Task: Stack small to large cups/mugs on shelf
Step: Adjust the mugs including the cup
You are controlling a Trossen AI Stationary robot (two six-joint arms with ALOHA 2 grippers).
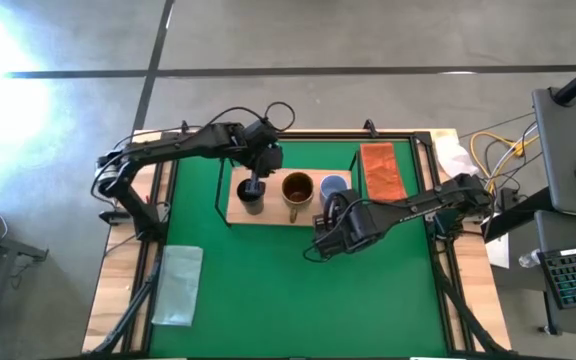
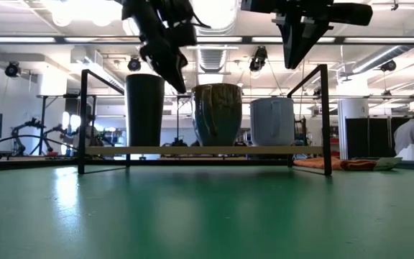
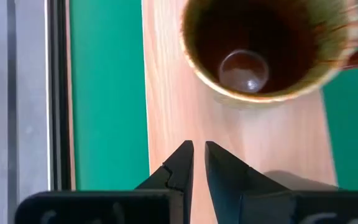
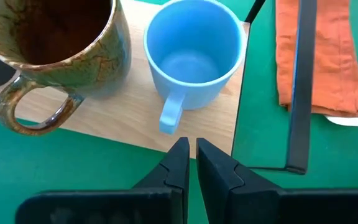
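Green worktop (image 2: 207, 216) foremost, the light-wood wire-framed shelf (image 1: 273, 214) at frame centre carries the small black cup (image 1: 251, 199), glossy brown-gold mug (image 1: 298, 188) and pale blue mug (image 1: 334, 186), all likely rigid, slippery, breakable, best gripped by rim or handle, while the left tool (image 1: 258, 183) and right tool (image 1: 330, 222) are nearly closed, empty.

On my green table (image 1: 288, 290) sits a light-wood shelf (image 4: 135, 121): black cup (image 2: 144, 108), brown-gold crackle-veined mug (image 4: 61, 50), pale blue mug (image 4: 194, 56). Beside it, an orange cloth (image 4: 319, 56); my pincers are dark.

Grey concrete floor (image 1: 368, 35) with dark seams; bright ceiling lights (image 2: 214, 11) overhead.
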